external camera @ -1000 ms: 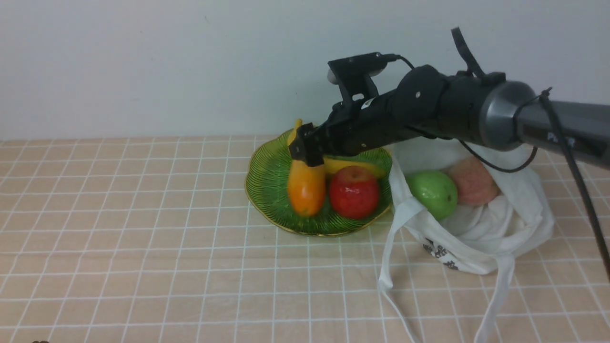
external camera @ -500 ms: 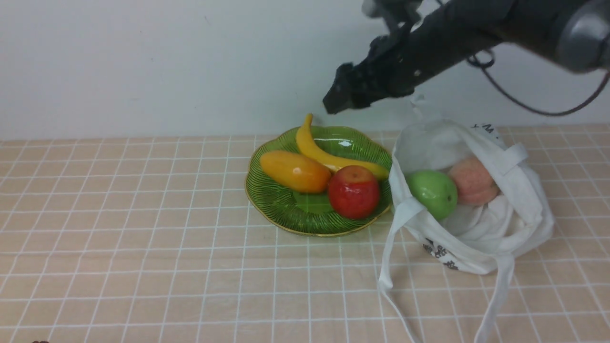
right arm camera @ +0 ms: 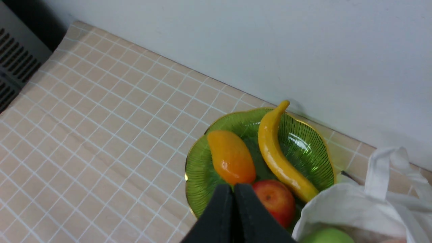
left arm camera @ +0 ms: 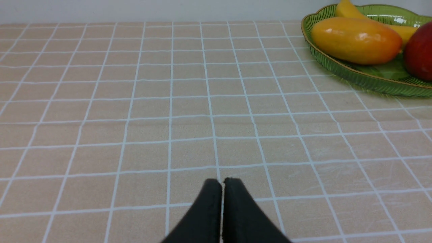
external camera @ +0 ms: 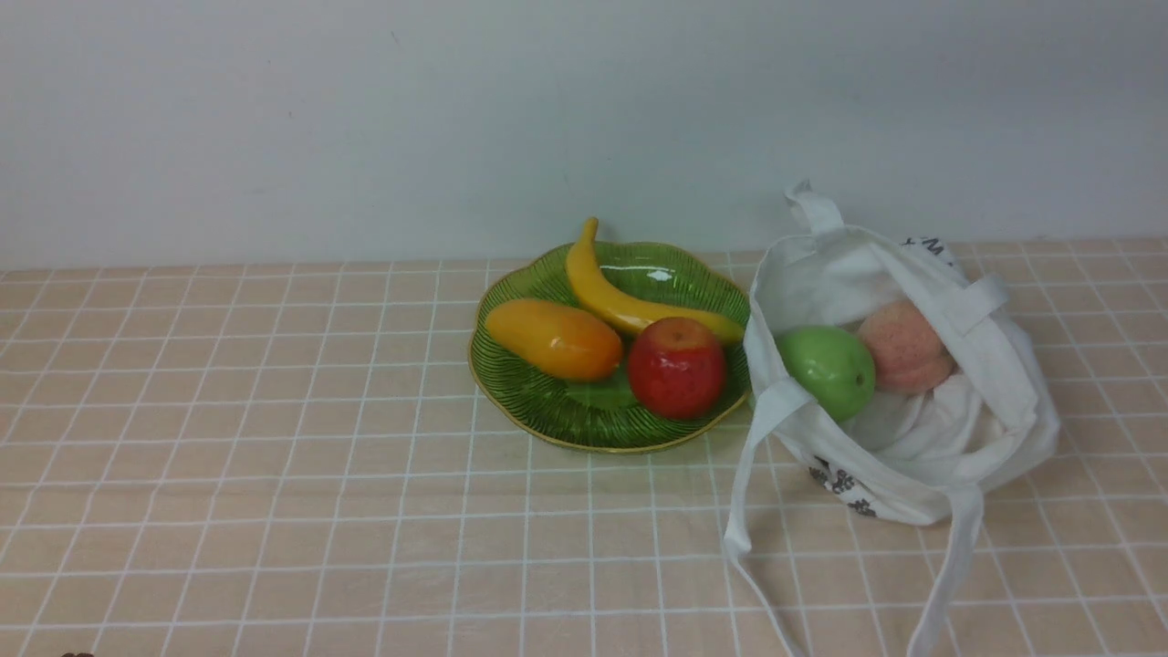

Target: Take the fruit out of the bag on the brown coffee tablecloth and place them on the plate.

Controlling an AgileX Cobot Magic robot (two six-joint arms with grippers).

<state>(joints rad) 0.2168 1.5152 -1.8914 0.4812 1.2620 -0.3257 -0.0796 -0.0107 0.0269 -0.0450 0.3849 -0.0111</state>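
Orange-yellow toy mango (external camera: 553, 340) on wavy green glass plate (external camera: 527, 394), round green apple (external camera: 826, 370) and pinkish peach (external camera: 903, 347) inside white cloth tote bag (external camera: 917, 479), right gripper (right arm camera: 234, 186) pressed together, empty, apart from all fruit, left gripper (left arm camera: 221, 182) pressed together over tan gridded tablecloth (external camera: 274, 456), well apart from plate

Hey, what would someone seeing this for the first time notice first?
The green glass plate near the wall holds a mango, a banana and a red apple. Beside it, on the robot's right, the white bag lies open on the checked tablecloth with a green apple and a peach inside.
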